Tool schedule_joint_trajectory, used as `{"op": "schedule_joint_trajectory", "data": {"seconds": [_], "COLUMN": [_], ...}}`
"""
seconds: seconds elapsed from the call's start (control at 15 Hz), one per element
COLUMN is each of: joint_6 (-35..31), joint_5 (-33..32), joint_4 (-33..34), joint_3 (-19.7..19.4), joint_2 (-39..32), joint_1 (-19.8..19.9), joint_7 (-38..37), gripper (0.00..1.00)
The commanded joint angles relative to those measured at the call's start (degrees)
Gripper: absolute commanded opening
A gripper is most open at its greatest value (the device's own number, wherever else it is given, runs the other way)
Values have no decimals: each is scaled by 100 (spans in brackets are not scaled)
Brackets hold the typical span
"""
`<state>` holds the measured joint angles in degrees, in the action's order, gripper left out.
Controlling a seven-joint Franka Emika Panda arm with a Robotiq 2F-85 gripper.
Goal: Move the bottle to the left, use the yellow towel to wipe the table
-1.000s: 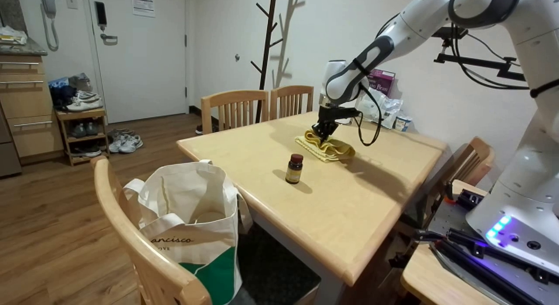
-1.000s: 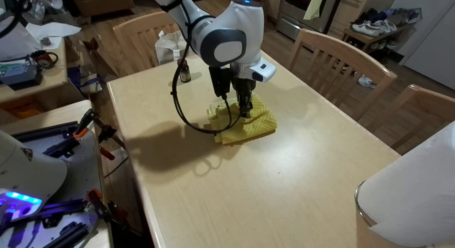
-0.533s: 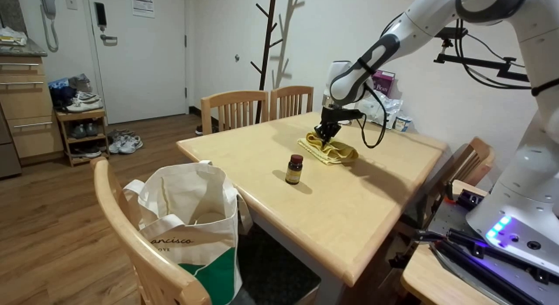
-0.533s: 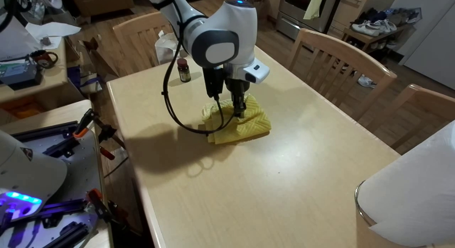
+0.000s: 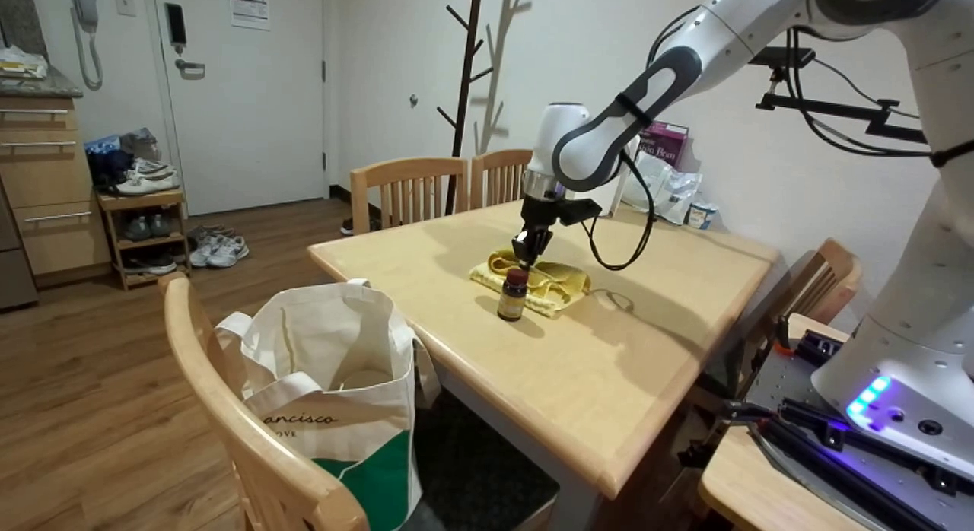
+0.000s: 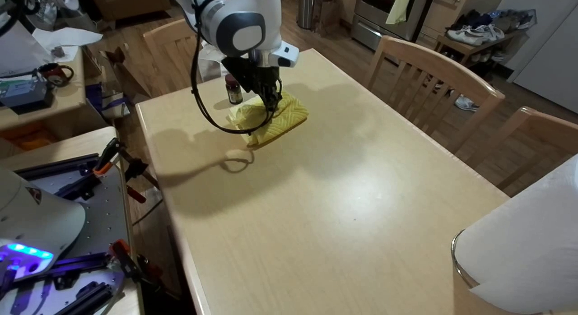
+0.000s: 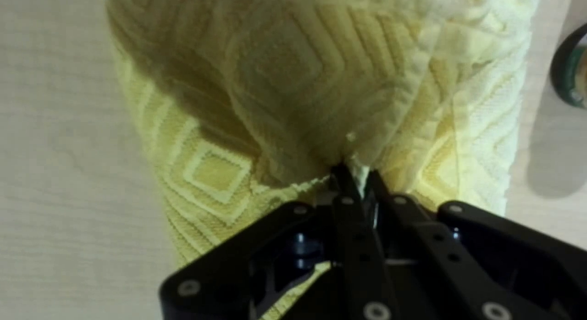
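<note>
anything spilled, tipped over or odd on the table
Nothing spilled or tipped: the bottle stands upright, and the towel bunches where the hand grips it. Only a tiny dark speck on the pale table stands out, too small to identify.

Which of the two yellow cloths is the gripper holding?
The yellow towel on the table, pinched in the gripper; the paler cloth hangs in front of the oven.

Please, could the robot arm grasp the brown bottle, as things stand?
Probably not: its gripper is shut on the yellow towel and would need to release it first, though the bottle stands upright close by.
</note>
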<state>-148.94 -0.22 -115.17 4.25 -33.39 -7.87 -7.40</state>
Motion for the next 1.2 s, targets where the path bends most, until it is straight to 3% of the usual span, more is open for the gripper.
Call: {"op": "schedule_joint_trajectory", "data": {"seconds": [0.0,0.33,0.73,1.13], "joint_6": [98,-26,-102,-199], "joint_5": [-31,143,128,757], "joint_4": [-219,-437,-879,-1271], "joint_3": [27,-331,-1020,-1017], "joint_2": [48,26,228,336], "joint_1": [78,258,436,903], "joint_7": [368,24,-681,-838], "gripper": [2,2,2,2]}}
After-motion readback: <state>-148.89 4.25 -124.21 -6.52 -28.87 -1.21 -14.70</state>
